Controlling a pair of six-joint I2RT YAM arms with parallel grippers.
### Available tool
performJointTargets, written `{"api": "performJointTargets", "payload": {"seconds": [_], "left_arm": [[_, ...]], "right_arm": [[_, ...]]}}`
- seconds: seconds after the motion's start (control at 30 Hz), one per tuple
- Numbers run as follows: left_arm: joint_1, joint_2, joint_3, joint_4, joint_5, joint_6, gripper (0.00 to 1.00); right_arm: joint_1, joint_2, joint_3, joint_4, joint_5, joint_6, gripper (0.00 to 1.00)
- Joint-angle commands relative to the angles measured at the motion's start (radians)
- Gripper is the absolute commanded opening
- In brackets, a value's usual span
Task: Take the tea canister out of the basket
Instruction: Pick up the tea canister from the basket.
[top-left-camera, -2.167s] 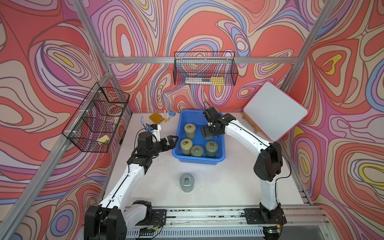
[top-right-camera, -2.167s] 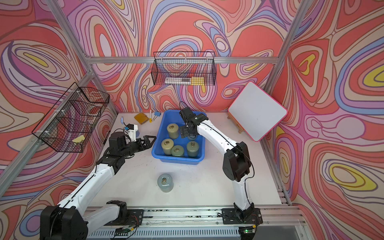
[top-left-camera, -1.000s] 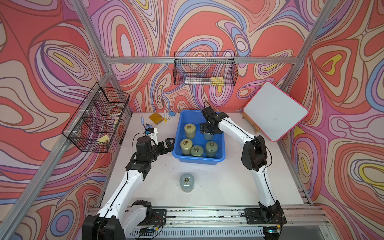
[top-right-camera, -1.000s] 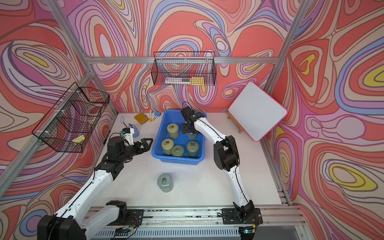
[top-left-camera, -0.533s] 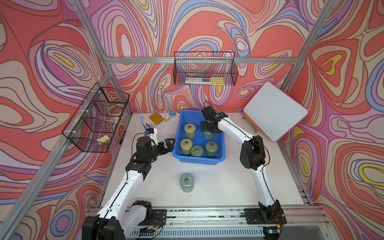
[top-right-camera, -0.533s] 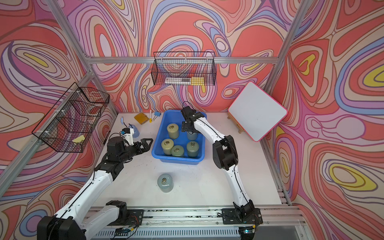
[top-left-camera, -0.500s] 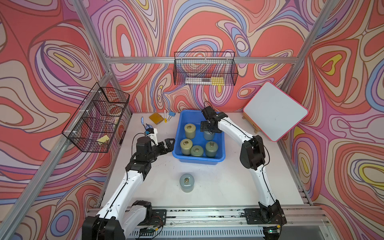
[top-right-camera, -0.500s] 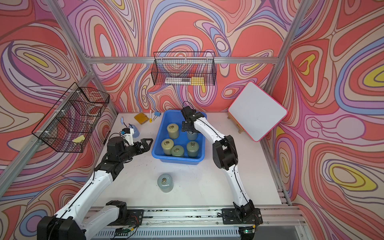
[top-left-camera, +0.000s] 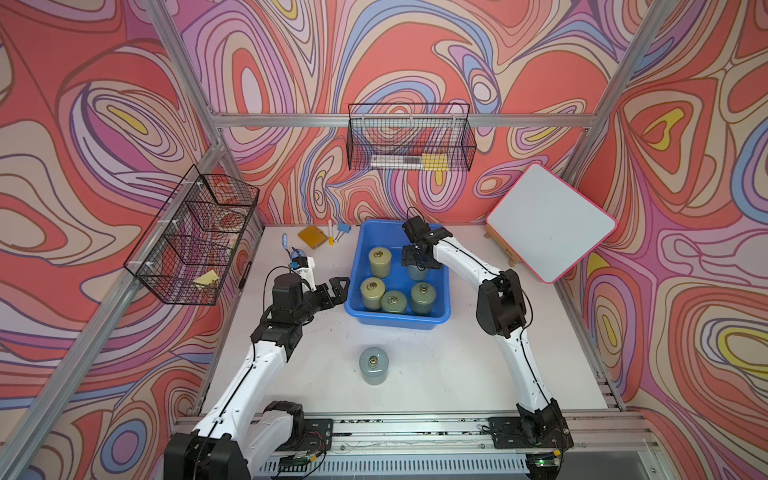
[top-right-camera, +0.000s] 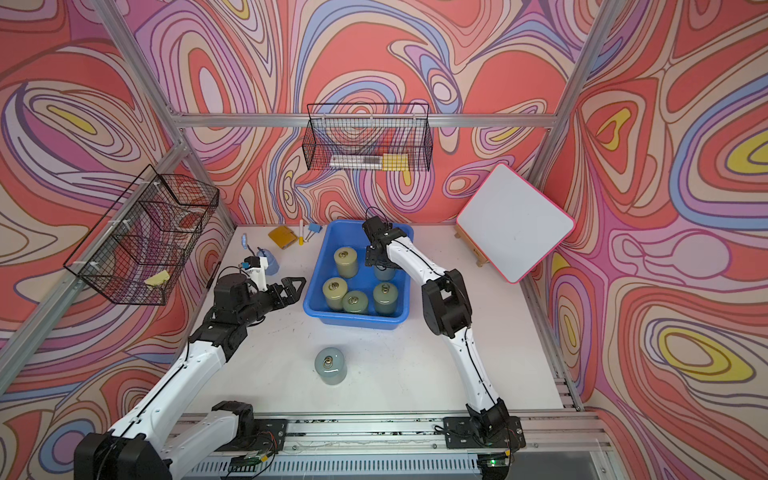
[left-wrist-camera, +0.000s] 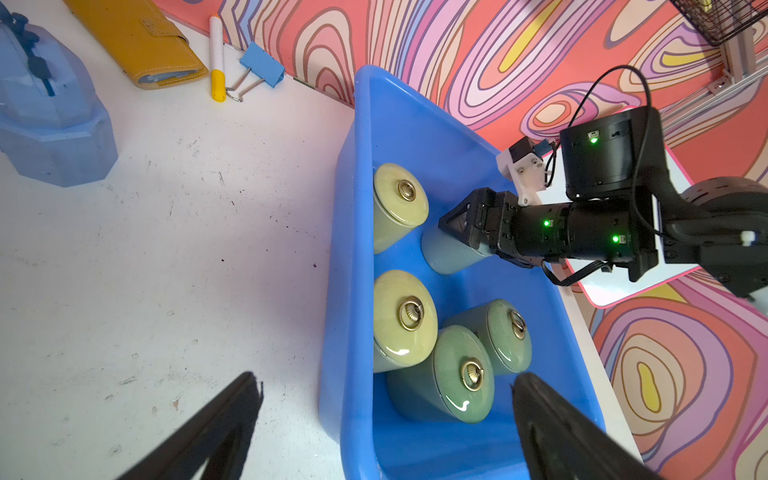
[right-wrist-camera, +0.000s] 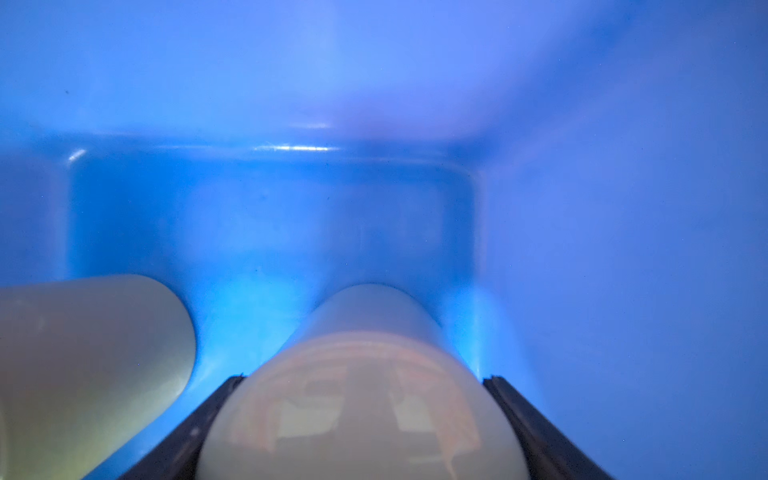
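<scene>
Five lidded tea canisters stand in the blue basket (top-left-camera: 397, 321), and a sixth canister (top-left-camera: 374, 365) stands out on the white table (top-left-camera: 436, 374), well in front of it. What is new is at the right claw (top-left-camera: 417, 266). Reaching down into the far right part of the basket, it is just starting to draw its jaws in, still wide apart, around a grey-blue canister (top-left-camera: 417, 274). In the right wrist view the two dark fingers (right-wrist-camera: 195, 419) stand on either side of its rounded top, but the claw is not grasping it yet. That canister stands upright on the basket floor, just beside a yellow-green one (top-left-camera: 379, 262), and does not look lifted yet. The left claw (top-left-camera: 338, 289) has barely moved: it hangs just outside the basket's left wall, jaws wide apart and holding nothing. With the grip not yet made, the picking step is not done. What remains after the grip is probably a straight lift clear of the rim, minding the close neighbour, then a set-down on the table.
</scene>
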Motion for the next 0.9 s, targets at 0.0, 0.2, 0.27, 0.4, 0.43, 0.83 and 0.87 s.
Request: {"api": "performJointTargets", "payload": {"seconds": [0.0, 0.2, 0.27, 0.4, 0.43, 0.83, 0.87], "left_arm": [[-0.003, -0.008, -0.009, 0.012, -0.007, 0.011, 0.99], [-0.003, -0.009, -0.01, 0.012, -0.007, 0.011, 0.99], [-0.003, -0.009, -0.011, 0.013, -0.008, 0.011, 0.99], [-0.003, -0.01, -0.011, 0.012, -0.008, 0.01, 0.99], [-0.002, -0.011, -0.011, 0.012, -0.011, 0.012, 0.99], [-0.003, -0.016, -0.015, 0.012, -0.016, 0.012, 0.99], [-0.003, -0.016, -0.016, 0.012, -0.016, 0.012, 0.99]], "right_arm": [[-0.006, 0.005, 0.006, 0.016, 0.008, 0.001, 0.83], [-0.006, -0.008, -0.002, 0.02, 0.004, -0.012, 0.71], [-0.006, -0.013, -0.001, 0.018, 0.003, -0.017, 0.69], [-0.005, -0.032, 0.004, 0.012, 0.007, -0.028, 0.69], [-0.008, -0.038, 0.006, 0.012, 0.007, -0.03, 0.68], [-0.006, -0.129, 0.024, -0.015, -0.001, -0.057, 0.67], [-0.006, -0.135, 0.023, -0.017, 0.001, -0.059, 0.68]]}}
